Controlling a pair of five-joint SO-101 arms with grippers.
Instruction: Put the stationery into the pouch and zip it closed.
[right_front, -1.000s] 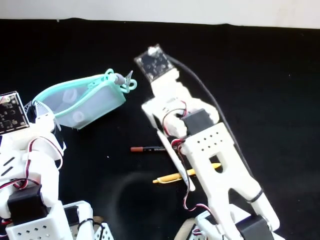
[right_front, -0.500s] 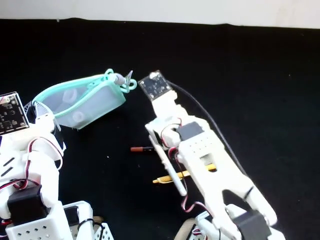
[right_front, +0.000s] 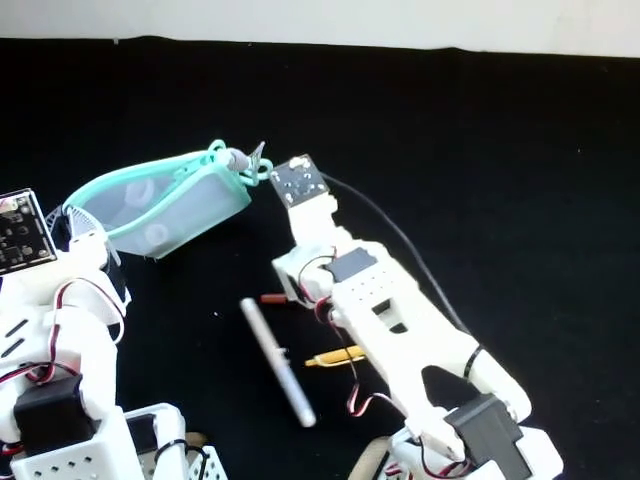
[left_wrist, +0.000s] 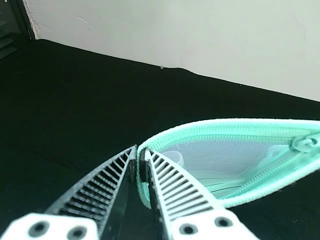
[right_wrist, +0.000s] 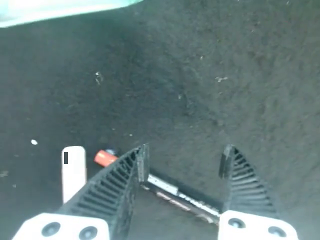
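High view: the mint-green pouch (right_front: 165, 205) lies on the black table (right_front: 520, 150) at about 10 o'clock from the table's middle, its zipper undone and its mouth gaping. The zipper pull (right_front: 243, 158) sits at the pouch's 2 o'clock end. The left gripper (right_front: 78, 222) has hold of the opposite, 8 o'clock end. In the left wrist view that gripper (left_wrist: 139, 156) is pinched tight on the zipper rim of the pouch (left_wrist: 225, 150), with only the fabric between its 2 fingers. The pouch's pale inside shows through the opening.

3 pens lie outside the pouch, from the table's middle toward 6 o'clock. A red-capped pen (right_front: 268, 298) lies crosswise at 5 o'clock of the pouch, most of its dark barrel hidden under the right arm. A yellow pen (right_front: 335, 356) lies at 6 o'clock of it, also partly under the arm. What looks like a white pen (right_front: 278, 362) lies slantwise, running from 11 to 5 o'clock, just at 9 o'clock of the yellow one.

In the right wrist view the right gripper (right_wrist: 182, 162) hangs low over the table with its jaws wide apart and nothing held. The red-capped pen (right_wrist: 172, 192) passes between the 2 fingers, its red cap poking out beside one of them. The blunt end of the white pen (right_wrist: 73, 172) lies just beside the cap.
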